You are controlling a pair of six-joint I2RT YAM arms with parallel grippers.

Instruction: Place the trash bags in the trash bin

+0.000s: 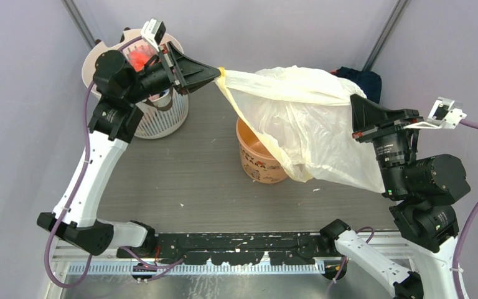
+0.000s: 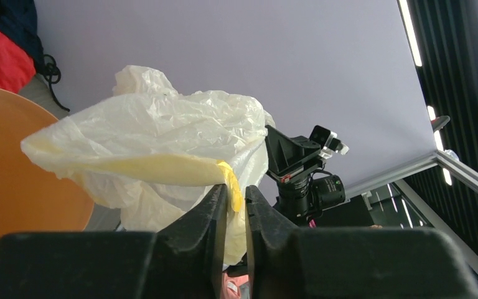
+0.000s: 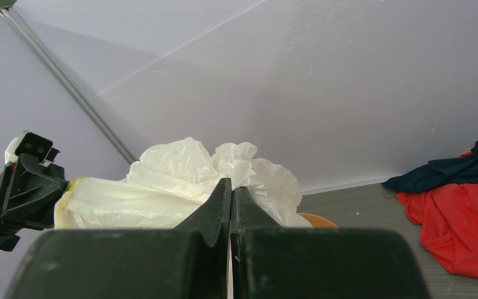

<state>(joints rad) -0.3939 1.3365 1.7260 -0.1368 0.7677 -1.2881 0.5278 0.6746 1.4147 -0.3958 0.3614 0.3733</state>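
The pale-yellow translucent trash bag point(image 1: 299, 118) hangs stretched in the air between both grippers, above the orange bin point(image 1: 256, 159) on the grey table. My left gripper point(image 1: 218, 73) is shut on the bag's yellow rim at its left end; the wrist view shows the film pinched between the fingers point(image 2: 236, 193). My right gripper point(image 1: 352, 99) is shut on the bag's right end, with film squeezed between the closed jaws point(image 3: 231, 187). The bag point(image 2: 155, 143) sags down over the bin's right side and hides part of its mouth. The bin's rim shows in the wrist views point(image 2: 12, 168) point(image 3: 316, 219).
A white slotted basket point(image 1: 162, 118) with red contents stands at the back left under the left arm. A red and navy cloth heap point(image 3: 460, 199) lies at the back right, also seen from above point(image 1: 361, 80). Purple walls enclose the table.
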